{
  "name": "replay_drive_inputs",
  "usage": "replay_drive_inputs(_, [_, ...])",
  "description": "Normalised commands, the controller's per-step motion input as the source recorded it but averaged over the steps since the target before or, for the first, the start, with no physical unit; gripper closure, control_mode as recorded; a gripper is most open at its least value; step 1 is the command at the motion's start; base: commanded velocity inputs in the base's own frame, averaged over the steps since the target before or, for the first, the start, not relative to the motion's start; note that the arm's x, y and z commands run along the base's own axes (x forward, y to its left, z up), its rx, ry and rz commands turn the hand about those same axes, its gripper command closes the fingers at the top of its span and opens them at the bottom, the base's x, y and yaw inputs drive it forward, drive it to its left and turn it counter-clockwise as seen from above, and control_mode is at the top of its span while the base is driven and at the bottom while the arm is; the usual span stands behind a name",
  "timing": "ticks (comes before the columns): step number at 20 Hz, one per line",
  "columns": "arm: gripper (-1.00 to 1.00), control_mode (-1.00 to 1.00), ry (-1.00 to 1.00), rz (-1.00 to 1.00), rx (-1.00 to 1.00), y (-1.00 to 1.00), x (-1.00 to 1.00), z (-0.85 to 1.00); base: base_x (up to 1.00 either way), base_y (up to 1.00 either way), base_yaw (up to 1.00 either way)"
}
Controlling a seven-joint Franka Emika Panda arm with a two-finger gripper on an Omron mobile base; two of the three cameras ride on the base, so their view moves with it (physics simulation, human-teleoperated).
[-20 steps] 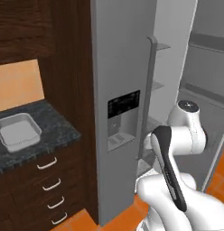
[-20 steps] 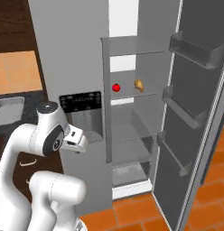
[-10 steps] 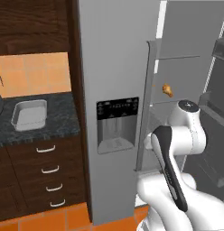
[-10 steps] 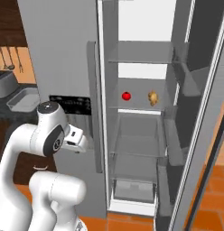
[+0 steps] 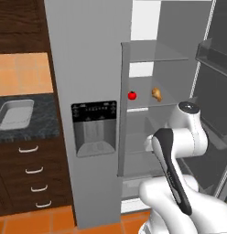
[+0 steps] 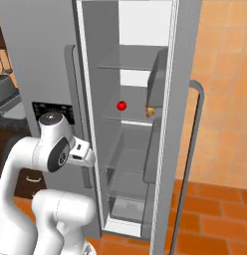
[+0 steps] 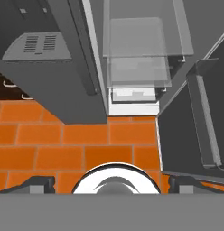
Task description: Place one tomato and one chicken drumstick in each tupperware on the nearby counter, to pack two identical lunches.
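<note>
A red tomato [image 5: 132,95] [image 6: 122,105] and a tan chicken drumstick [image 5: 157,94] [image 6: 150,110] lie side by side on a glass shelf in the open fridge, the tomato on the left. One light-grey tupperware [image 5: 14,114] stands on the black counter [image 5: 44,121] left of the fridge, with nothing in it. My gripper [image 7: 112,184] is open with nothing between its fingertips [image 7: 41,182]. It points down at the orange floor in front of the fridge, well below and short of the food shelf. My hand [image 6: 81,153] is tucked close to the folded arm.
The fridge door [image 6: 168,129] stands open on the right, with door bins [image 5: 216,55]. The shut left door carries a dispenser panel [image 5: 93,125]. Glass shelves and a bottom drawer [image 7: 134,94] are inside. Wooden drawers [image 5: 33,171] sit under the counter.
Both base views have swung toward the fridge: its open interior is now central and the counter has slid left. The arm's pose looks the same, and the gripper stays open.
</note>
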Motion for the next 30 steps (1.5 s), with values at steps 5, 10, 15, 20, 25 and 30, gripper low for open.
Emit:
replay_drive_inputs(5, [-1.0, 1.0, 0.0, 0.0, 0.0, 0.0, 0.0, 0.0, 0.24, -0.12, -0.21])
replay_drive_inputs(10, [-1.0, 1.0, 0.0, 0.0, 0.0, 0.0, 0.0, 0.0, 0.4, -0.23, -0.17])
replay_drive_inputs(15, [-1.0, 1.0, 0.0, 0.0, 0.0, 0.0, 0.0, 0.0, 0.56, -0.43, 0.0])
replay_drive_inputs(20, [-1.0, 1.0, 0.0, 0.0, 0.0, 0.0, 0.0, 0.0, 0.5, -0.35, -0.07])
replay_drive_inputs(25, [-1.0, 1.0, 0.0, 0.0, 0.0, 0.0, 0.0, 0.0, 0.46, 0.3, 0.0])
replay_drive_inputs(30, [-1.0, 1.0, 0.0, 0.0, 0.0, 0.0, 0.0, 0.0, 0.45, -0.03, 0.1])
